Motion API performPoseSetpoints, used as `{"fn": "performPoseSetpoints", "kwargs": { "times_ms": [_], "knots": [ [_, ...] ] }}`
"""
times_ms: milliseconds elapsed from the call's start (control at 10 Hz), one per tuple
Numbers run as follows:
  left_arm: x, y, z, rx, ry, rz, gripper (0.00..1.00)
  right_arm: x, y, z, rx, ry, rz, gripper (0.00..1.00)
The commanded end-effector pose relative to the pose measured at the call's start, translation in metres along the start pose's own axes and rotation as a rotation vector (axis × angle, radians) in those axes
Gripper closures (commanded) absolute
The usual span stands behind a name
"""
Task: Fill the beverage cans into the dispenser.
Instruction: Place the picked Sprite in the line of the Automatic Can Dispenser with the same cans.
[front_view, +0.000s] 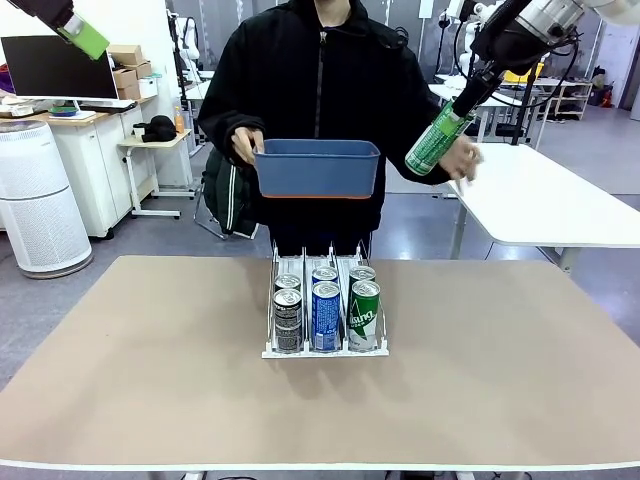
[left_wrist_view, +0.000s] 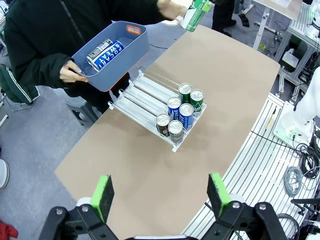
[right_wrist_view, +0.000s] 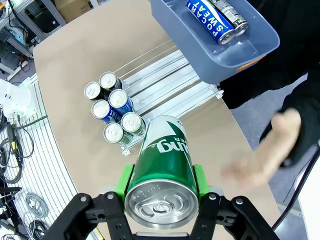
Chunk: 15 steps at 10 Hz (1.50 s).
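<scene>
The white dispenser (front_view: 300, 262) stands mid-table with several beverage cans (front_view: 326, 312) at its near end, two per lane. My right gripper (front_view: 468, 98) is high at the right, shut on a green can (front_view: 436, 140) that tilts down toward the person. In the right wrist view the green can (right_wrist_view: 162, 170) sits between my green pads (right_wrist_view: 125, 180), off to the side of the dispenser (right_wrist_view: 170, 85). My left gripper (left_wrist_view: 160, 195) is open and holds nothing, high over the table's left side (front_view: 85, 36). The dispenser (left_wrist_view: 142, 92) lies far below it.
A person at the far side holds a blue bin (front_view: 318, 168) above the dispenser's far end. In it lie a blue can (right_wrist_view: 210, 20) and a black-and-silver can (right_wrist_view: 231, 15). The person's other hand (front_view: 463, 160) hovers beside the green can. The tabletop (front_view: 150, 360) around the dispenser is bare.
</scene>
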<state>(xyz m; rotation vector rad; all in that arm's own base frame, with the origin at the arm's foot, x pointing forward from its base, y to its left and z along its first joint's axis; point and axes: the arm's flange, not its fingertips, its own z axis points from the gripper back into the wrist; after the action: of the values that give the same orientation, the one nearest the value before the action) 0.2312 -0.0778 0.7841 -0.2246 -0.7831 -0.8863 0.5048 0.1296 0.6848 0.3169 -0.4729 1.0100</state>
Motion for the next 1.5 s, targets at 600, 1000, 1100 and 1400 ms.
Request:
{"fn": "performPoseSetpoints", "kwargs": {
  "times_ms": [600,1000,1100,1400],
  "knots": [
    [0.001,0.000,0.000,-0.001,-0.006,0.012,0.00,0.001,0.001,0.001,-0.001,-0.003,0.004,0.62],
    [0.001,0.000,0.000,-0.001,-0.006,0.012,0.00,-0.001,0.010,-0.002,0.004,0.025,0.021,0.42],
    [0.001,0.000,0.000,-0.001,-0.006,0.012,0.00,-0.005,0.023,-0.004,0.002,0.042,0.037,0.42],
    [0.001,0.000,0.000,-0.001,-0.006,0.012,0.00,-0.022,0.073,-0.015,-0.023,0.148,0.067,0.42]
  ]
}}
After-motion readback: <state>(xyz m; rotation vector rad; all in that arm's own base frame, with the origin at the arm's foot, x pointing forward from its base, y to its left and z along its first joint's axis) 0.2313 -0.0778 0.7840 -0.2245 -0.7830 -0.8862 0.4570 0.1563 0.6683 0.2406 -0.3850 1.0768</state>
